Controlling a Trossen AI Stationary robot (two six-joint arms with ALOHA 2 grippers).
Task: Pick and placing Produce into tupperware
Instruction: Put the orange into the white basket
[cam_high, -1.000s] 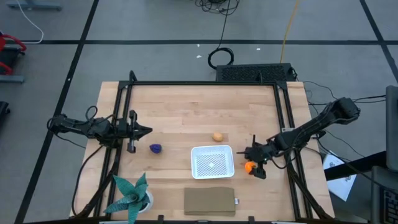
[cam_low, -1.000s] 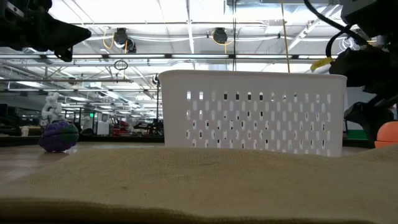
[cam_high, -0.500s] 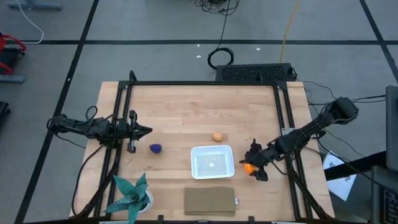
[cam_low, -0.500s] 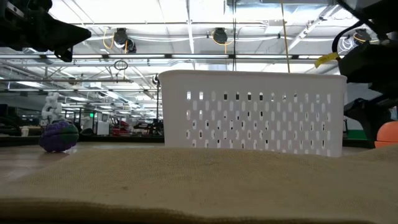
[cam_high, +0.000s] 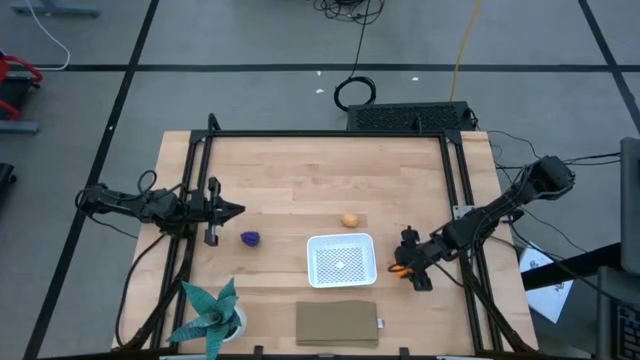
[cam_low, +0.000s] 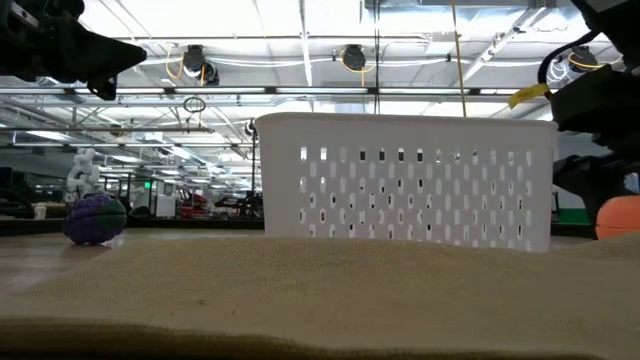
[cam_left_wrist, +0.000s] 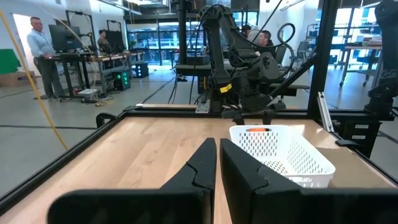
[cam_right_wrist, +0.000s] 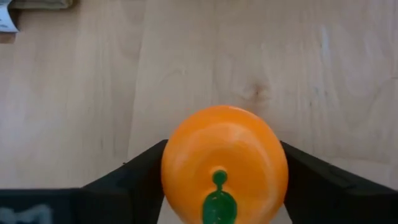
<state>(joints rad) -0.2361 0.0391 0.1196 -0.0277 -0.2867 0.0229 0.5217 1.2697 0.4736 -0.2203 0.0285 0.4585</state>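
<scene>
The bright orange piece (cam_high: 399, 268) (cam_right_wrist: 224, 158) sits between my right gripper's (cam_high: 406, 264) (cam_right_wrist: 224, 169) fingers, just right of the white mesh-bottomed container (cam_high: 341, 260) (cam_low: 400, 180). The dark purple piece (cam_high: 250, 238) (cam_low: 95, 218) lies on the table left of the container. The tan-yellow piece (cam_high: 350, 219) lies just beyond the container's far side. My left gripper (cam_high: 236, 210) (cam_left_wrist: 217, 155) waits shut at the table's left, above the wood and touching nothing. My right gripper pinches the orange piece across its round body, one finger (cam_right_wrist: 140, 171) on each of two opposite sides (cam_right_wrist: 171, 165). The fingers come slanting down from above and from the table's right. Its green stem (cam_right_wrist: 217, 199) faces the wrist camera. It still rests on the table.
A flat tan-brown slab (cam_high: 338, 323) lies near the front edge, below the container. A teal spiky plant in a white pot (cam_high: 212, 315) stands at the near left corner. Black frame rails (cam_high: 460, 200) run along the table's sides. Bare wood spans the far half.
My right gripper has turned a little over the orange piece, which shows less from above now. In the low view the orange piece has shifted slightly toward the container.
</scene>
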